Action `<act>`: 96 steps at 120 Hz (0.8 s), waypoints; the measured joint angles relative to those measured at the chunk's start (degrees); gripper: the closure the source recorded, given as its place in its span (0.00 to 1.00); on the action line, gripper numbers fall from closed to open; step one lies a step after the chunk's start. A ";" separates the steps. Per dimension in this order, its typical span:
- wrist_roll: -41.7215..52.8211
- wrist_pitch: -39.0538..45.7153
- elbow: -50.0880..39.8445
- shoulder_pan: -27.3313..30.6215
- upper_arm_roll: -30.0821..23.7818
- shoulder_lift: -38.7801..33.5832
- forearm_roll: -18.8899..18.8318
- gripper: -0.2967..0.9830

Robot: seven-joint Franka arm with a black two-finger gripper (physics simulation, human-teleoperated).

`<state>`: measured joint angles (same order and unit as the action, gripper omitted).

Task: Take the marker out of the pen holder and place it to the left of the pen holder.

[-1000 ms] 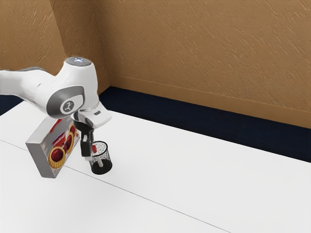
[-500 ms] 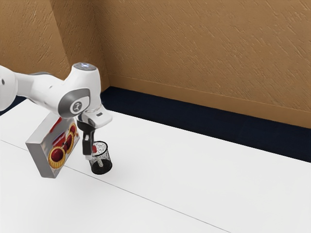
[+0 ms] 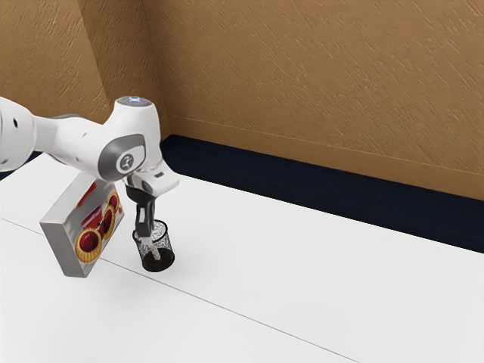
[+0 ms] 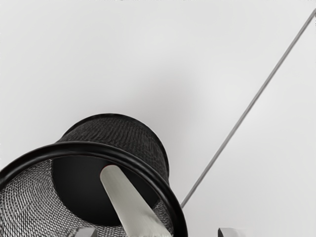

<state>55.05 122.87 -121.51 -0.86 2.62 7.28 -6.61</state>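
A pastry box (image 3: 82, 231) printed with red-filled tarts stands upright on the white counter (image 3: 302, 280) toward the exterior view's left. A thin gray line (image 3: 227, 309) crosses the countertop. Beyond lie dark blue flooring (image 3: 302, 193) and a textured tan wall (image 3: 302, 76) with baseboard (image 3: 302, 154).

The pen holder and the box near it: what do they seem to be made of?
The pen holder looks like black metal mesh, perhaps painted: fine holes in its wall, faint shine on its rim. The box is probably smooth printed cardboard, judging by its flat sides and tart pictures.
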 joint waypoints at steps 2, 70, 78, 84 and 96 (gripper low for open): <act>0.10 0.00 0.01 0.00 0.00 -0.04 0.03 0.57; 3.18 -15.31 14.91 2.89 0.00 -14.62 -0.41 0.83; 3.41 -22.92 20.68 8.33 0.01 -14.85 -0.66 0.83; 3.34 -28.36 23.75 13.79 -0.02 -14.70 -0.84 0.84; 2.30 -37.56 25.74 20.66 -0.14 -13.37 -2.35 0.83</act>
<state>57.36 85.32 -95.77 19.80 2.48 -6.09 -8.97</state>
